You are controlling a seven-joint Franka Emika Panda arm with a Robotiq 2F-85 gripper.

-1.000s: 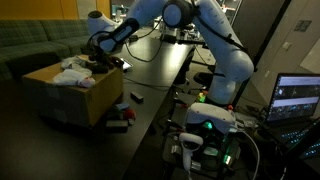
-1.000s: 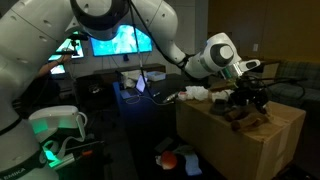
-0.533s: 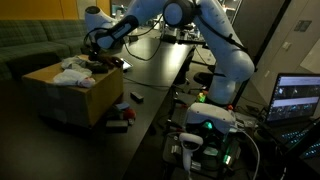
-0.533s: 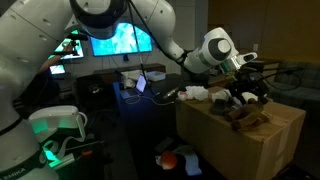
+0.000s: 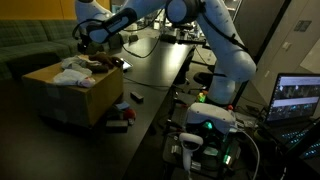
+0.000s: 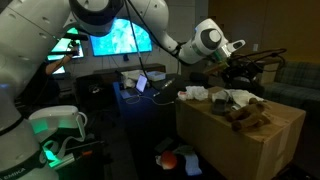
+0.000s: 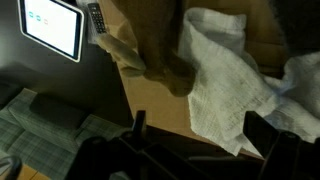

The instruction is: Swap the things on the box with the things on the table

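Wrist view and both exterior views show a dim room.

- One long black table, strewn with cables.
- One green upholstered sofa behind.
- One white robot arm, its base lit green.
- One brown cardboard box, just beside the table edge; whether it rests on the table I cannot tell.
- At least two lit monitors; displays too small to read.
- Two open laptops, screens lit, text unreadable.
- Two white crumpled cloths, lying on the box top, one of them large in the wrist view.
- One brown crumpled item, also on the box top, touching a cloth.
- One black gripper, above the box top, clear of the cloths, fingers spread with nothing between them.
- One small red item, low beside the box.
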